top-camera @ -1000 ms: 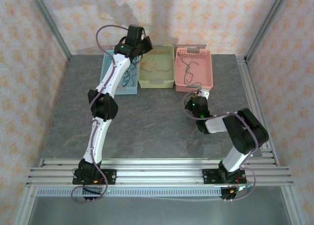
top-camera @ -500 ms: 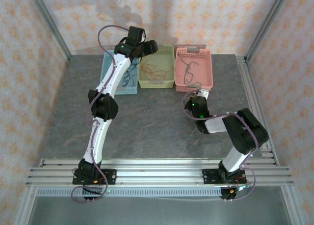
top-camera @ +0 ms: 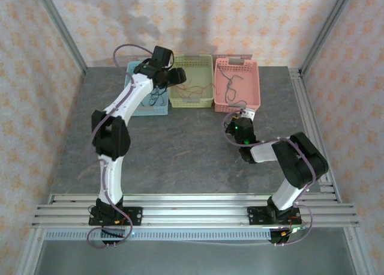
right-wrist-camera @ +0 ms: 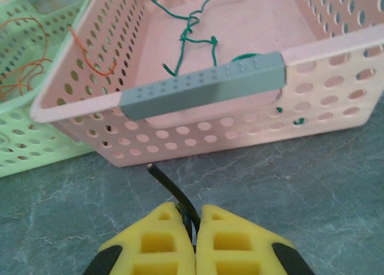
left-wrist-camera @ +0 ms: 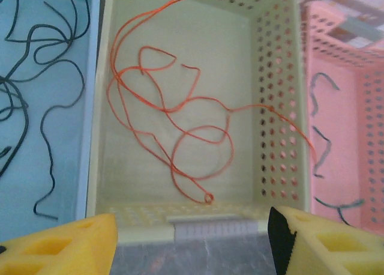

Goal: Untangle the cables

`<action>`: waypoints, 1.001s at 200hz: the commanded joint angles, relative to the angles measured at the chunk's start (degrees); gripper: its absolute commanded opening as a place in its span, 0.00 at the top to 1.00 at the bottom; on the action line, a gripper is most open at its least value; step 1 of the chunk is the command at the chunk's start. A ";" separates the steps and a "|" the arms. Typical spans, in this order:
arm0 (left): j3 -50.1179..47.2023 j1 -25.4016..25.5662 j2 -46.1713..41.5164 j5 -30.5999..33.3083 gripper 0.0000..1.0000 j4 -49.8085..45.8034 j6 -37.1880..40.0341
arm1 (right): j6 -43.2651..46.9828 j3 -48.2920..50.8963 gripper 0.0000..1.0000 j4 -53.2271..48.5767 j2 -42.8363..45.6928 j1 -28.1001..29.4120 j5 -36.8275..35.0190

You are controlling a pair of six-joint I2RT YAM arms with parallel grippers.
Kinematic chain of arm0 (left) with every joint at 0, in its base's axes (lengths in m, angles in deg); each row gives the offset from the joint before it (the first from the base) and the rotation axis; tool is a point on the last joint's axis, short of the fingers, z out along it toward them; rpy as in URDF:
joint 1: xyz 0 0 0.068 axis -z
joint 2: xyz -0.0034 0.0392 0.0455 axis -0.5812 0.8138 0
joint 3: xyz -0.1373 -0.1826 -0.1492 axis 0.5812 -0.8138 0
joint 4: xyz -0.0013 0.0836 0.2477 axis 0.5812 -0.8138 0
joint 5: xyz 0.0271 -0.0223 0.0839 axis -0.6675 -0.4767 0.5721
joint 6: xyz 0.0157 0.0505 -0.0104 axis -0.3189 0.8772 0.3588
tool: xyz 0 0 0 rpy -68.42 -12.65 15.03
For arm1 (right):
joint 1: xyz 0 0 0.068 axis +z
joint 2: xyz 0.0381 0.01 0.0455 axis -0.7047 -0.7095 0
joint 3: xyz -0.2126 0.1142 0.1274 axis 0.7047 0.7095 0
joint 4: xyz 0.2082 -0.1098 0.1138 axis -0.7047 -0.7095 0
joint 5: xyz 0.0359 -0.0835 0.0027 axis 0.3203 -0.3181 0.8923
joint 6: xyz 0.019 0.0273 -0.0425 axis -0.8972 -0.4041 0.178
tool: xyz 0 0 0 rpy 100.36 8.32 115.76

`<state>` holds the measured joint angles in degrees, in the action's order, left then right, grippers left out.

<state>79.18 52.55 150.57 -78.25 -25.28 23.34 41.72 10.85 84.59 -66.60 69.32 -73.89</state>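
Observation:
An orange cable [left-wrist-camera: 180,125] lies in loose loops on the floor of the pale green basket [left-wrist-camera: 279,107]. My left gripper [left-wrist-camera: 192,230] is open just short of that basket's near rim, with nothing between its yellow fingers [left-wrist-camera: 66,245]. Black cables [left-wrist-camera: 36,77] lie in the blue basket [left-wrist-camera: 93,107]. My right gripper [right-wrist-camera: 197,218] is shut on a thin dark cable [right-wrist-camera: 168,182] whose end sticks out toward the pink basket [right-wrist-camera: 336,89]. Green cables [right-wrist-camera: 192,38] lie inside that pink basket. From above, the left gripper [top-camera: 176,77] is at the green basket's left edge and the right gripper [top-camera: 244,114] is in front of the pink one.
Three baskets stand in a row at the back of the grey table: blue [top-camera: 150,111], green [top-camera: 192,102] and pink [top-camera: 237,108]. A grey handle bar [right-wrist-camera: 204,86] runs along the pink basket's near rim. Metal frame posts stand at the table's back corners.
My left gripper has opened and come nearer and lower, to the green basket's left edge, and its elbow has swung left. The right arm has not moved.

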 commanded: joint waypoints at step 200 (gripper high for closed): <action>-46.22 19.47 -28.21 -12.51 0.48 22.94 5.56 | 6.55 3.58 1.00 34.69 -7.49 7.00 27.07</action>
<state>26.52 70.32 118.04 -90.86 1.43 22.96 47.69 15.04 116.79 -73.28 76.16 -48.48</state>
